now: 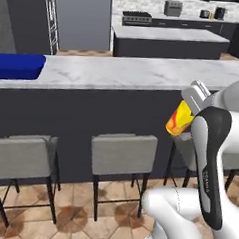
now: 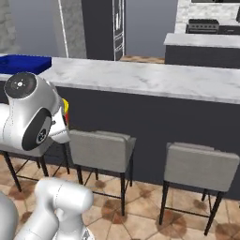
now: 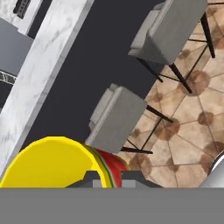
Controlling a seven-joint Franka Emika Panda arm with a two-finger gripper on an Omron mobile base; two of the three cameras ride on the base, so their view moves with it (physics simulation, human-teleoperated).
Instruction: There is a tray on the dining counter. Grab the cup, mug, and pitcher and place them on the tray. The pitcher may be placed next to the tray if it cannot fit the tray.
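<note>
The fingers (image 3: 107,180) pinch the cup's (image 1: 179,119) rim (yellow wall between them), below the dining counter (image 1: 144,75).

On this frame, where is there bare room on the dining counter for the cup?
The dining counter lies bare from the tray at its left end rightward. The tray's visible part holds nothing. The gripper carries the cup above the stools, where it is crowded.

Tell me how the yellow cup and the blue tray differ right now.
The cup is yellow with red-orange swirls; the tray is plain dark blue. The cup is a small, upright-sided vessel, tilted; the tray is flat and lies level. The cup is held off the ground in the gripper, in front of the dining counter, while the tray rests on that counter's top.
</note>
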